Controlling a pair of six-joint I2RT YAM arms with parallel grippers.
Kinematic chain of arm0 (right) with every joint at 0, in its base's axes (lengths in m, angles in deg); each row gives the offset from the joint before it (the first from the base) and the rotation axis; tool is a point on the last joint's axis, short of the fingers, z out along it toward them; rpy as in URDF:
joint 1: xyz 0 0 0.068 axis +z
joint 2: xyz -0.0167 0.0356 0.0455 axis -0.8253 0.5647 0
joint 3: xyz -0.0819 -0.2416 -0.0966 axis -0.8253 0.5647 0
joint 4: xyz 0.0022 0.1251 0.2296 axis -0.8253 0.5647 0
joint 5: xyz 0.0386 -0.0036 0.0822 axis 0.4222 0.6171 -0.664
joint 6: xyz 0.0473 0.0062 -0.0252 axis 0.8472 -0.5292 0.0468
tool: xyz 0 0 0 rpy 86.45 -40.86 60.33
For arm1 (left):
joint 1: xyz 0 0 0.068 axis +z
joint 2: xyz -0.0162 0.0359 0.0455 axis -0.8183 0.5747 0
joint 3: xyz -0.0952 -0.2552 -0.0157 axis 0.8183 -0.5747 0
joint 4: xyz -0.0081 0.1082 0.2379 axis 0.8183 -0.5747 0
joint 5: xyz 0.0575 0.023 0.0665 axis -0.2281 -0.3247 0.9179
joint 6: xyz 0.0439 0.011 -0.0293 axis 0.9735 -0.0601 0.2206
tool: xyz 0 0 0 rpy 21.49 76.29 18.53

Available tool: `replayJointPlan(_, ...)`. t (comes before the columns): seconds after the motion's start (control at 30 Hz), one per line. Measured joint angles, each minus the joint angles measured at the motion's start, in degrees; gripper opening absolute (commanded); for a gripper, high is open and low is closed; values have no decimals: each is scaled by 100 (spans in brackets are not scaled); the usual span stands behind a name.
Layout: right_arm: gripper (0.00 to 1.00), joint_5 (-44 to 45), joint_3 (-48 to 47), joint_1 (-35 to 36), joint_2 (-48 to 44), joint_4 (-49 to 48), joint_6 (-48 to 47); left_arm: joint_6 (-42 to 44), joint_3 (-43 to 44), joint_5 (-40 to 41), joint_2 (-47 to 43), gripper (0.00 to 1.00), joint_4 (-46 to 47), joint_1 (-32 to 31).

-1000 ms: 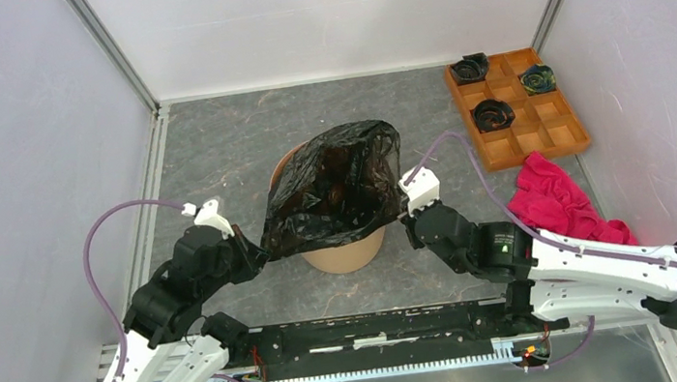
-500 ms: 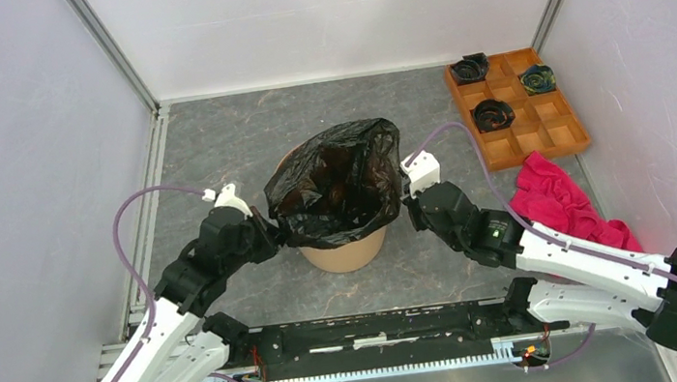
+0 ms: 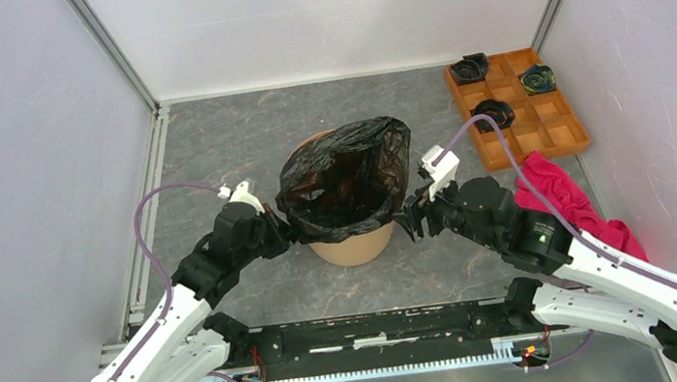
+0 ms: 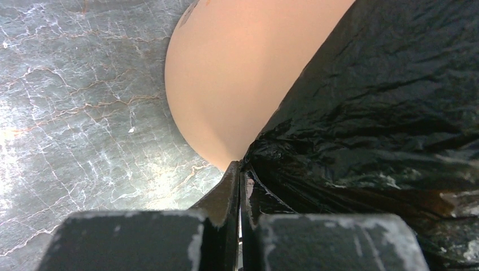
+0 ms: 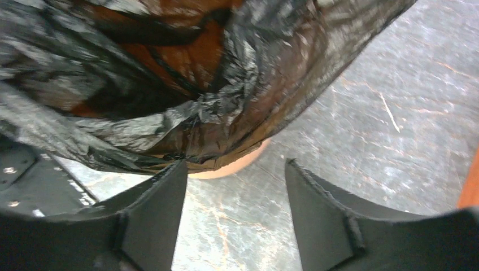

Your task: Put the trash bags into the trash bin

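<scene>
The black glossy trash bag sits in the round orange trash bin at the table's middle, its mouth spread over the rim. My left gripper is against the bin's left side, shut on the bag's edge. In the left wrist view the closed fingertips pinch black film next to the bin's wall. My right gripper stands open just right of the bin. Its fingers are apart with bare table between them, below the bag's rim.
An orange-brown compartment tray holding small black rolls lies at the back right. A pink-red cloth lies right of my right arm. White walls close in the table on three sides.
The left arm carried the bag's mouth down and back over the bin's rim. The right gripper has opened and let go of the bag's right edge; the left keeps its grip.
</scene>
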Motion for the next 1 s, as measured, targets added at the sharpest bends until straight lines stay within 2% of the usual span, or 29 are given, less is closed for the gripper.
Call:
replayJointPlan(0.17, 95, -717, -33, 0, 103, -63, 603, -4, 24, -160, -92, 2, 20, 0)
replayJointPlan(0.23, 98, -925, -31, 0, 225, -74, 957, -4, 57, -214, -144, 2, 11, 0)
replayJointPlan(0.53, 98, -776, -31, 0, 352, 144, 2131, -7, 170, -299, -297, 2, -2, 0)
replayJointPlan(1.0, 98, -625, 144, 2, -138, 487, 4015, 0, 175, -612, -662, 2, -33, 0)
